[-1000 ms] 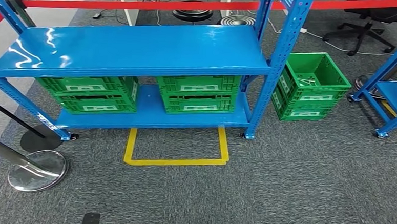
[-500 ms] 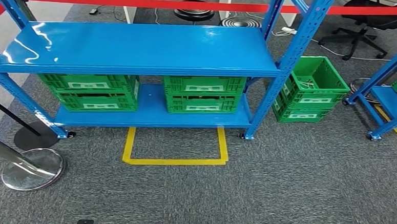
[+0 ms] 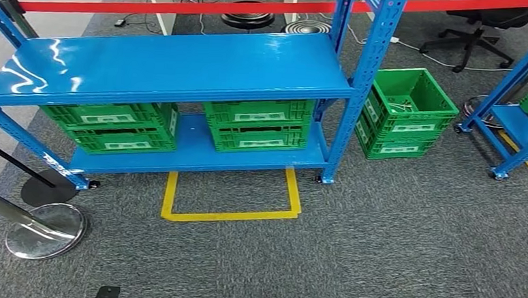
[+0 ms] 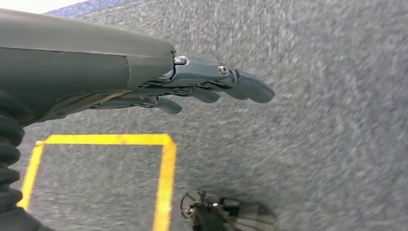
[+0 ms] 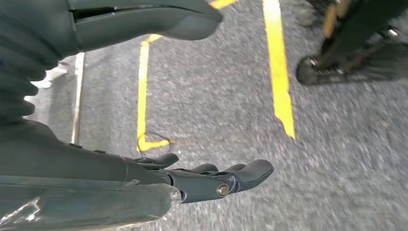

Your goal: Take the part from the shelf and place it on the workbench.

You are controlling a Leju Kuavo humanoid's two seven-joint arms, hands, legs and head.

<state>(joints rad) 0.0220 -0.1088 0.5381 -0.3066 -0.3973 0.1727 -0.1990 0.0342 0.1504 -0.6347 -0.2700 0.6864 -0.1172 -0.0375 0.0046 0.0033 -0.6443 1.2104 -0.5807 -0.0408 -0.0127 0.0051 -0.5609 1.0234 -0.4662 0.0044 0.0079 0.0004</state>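
Left robot hand (image 4: pixel 192 89) empty, fingers extended, right robot hand (image 5: pixel 202 180) likewise, seemingly hanging down

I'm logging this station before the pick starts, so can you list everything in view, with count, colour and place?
Shelf rack: one, blue, centre, its top shelf bare.
Crates on the rack: four, green, two stacks of two on the lower shelf.
Floor crates: one stack of two, green, right of the rack; small parts in the top one.
Second rack: one, blue, far right, partly seen.
Floor tape outline: one, yellow, in front of the rack.
Barrier tape: red, behind the rack.
Stanchion bases: two, one chrome, one black, left.
Office chair: one, black, far right.
Left hand: empty, over carpet.
Right hand: empty, over carpet.
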